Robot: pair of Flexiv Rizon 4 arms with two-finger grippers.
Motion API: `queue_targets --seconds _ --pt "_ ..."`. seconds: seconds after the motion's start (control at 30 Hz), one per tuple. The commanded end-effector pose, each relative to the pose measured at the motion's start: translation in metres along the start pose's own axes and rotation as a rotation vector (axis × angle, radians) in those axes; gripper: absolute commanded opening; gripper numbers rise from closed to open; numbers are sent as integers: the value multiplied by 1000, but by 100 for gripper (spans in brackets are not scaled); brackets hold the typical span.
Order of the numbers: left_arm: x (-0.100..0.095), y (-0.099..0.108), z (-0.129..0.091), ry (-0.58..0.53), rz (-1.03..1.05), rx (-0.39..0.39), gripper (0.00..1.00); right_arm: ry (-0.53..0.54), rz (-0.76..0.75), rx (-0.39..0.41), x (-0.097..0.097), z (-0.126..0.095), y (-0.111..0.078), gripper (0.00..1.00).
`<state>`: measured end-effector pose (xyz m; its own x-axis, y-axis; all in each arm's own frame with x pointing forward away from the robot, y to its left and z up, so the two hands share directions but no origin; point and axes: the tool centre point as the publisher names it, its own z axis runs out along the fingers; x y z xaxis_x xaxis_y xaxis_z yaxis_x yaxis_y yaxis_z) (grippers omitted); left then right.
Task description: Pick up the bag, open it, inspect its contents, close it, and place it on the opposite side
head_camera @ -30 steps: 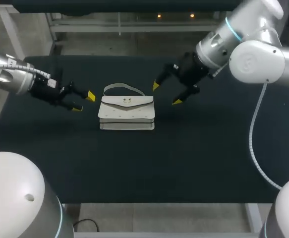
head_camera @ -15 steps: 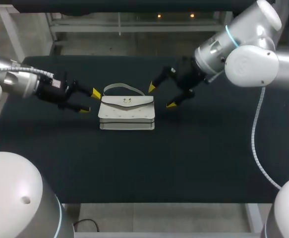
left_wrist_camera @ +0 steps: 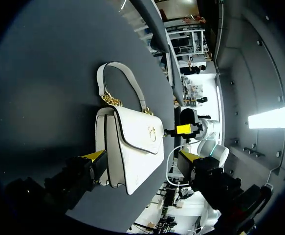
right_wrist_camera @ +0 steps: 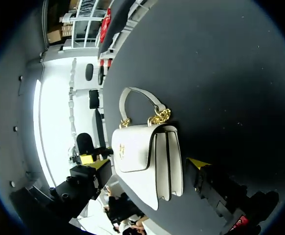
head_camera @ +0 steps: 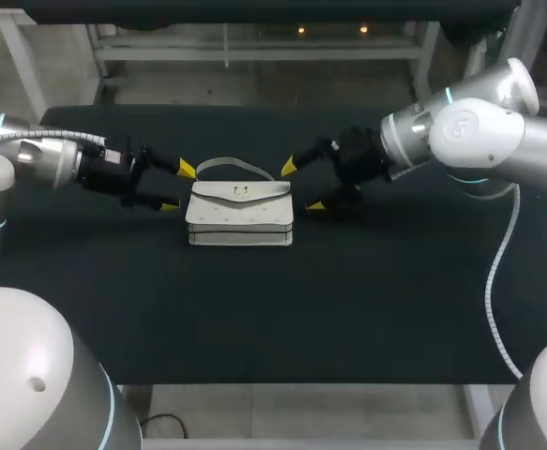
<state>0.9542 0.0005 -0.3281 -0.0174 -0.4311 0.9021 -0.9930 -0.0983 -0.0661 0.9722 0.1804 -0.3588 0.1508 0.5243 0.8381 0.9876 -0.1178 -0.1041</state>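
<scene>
Head view puts the left tool [head_camera: 177,187] and right tool [head_camera: 301,186], fingers apart, flanking the closed bag [head_camera: 240,214]; seemingly every step remains.

A small white leather handbag [head_camera: 240,214] lies on its back near the middle of the black table [head_camera: 348,300], front face up. Its pointed flap [head_camera: 240,192] is shut, with 1 gold clasp [head_camera: 241,192] at the centre. The curved white handle [head_camera: 231,167], joined by gold chain links [left_wrist_camera: 112,100], rests toward the table's far edge.
</scene>
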Motion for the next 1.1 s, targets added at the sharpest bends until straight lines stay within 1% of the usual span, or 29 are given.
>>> queue_targets --seconds 0.03,0.1,0.17,0.23,0.3,0.4,0.5,0.53,0.6,0.63,0.9,0.97,1.1 --pt "-6 -6 8 25 -10 -14 100 21 2 3 0 1 2 100" --pt "-8 -6 10 42 -20 -11 100 42 12 9 -1 1 3 100" --pt "-9 -8 10 51 -31 -3 100 45 12 9 0 3 3 97" --pt "-10 -9 12 57 -35 0 100 56 2 13 1 4 3 97" --pt "-9 -10 16 60 -36 -1 100 66 -2 17 3 6 3 94" --pt "-8 -12 20 74 -38 -1 100 77 -6 24 5 8 3 85" --pt "-7 -13 21 84 -38 -1 100 81 -11 32 6 11 2 85" --pt "-6 -13 21 85 -37 0 98 84 -12 37 7 11 1 83" --pt "-5 -14 22 89 -37 0 89 83 -13 39 8 13 0 81" --pt "-5 -14 22 92 -37 0 87 87 -14 45 8 14 0 80" --pt "-9 -18 30 104 -54 -7 85 84 -7 70 8 27 1 78" --pt "-12 -19 31 89 -63 7 84 81 -6 75 7 30 1 79" --pt "-16 -22 33 86 -75 10 83 82 2 84 5 33 1 74"
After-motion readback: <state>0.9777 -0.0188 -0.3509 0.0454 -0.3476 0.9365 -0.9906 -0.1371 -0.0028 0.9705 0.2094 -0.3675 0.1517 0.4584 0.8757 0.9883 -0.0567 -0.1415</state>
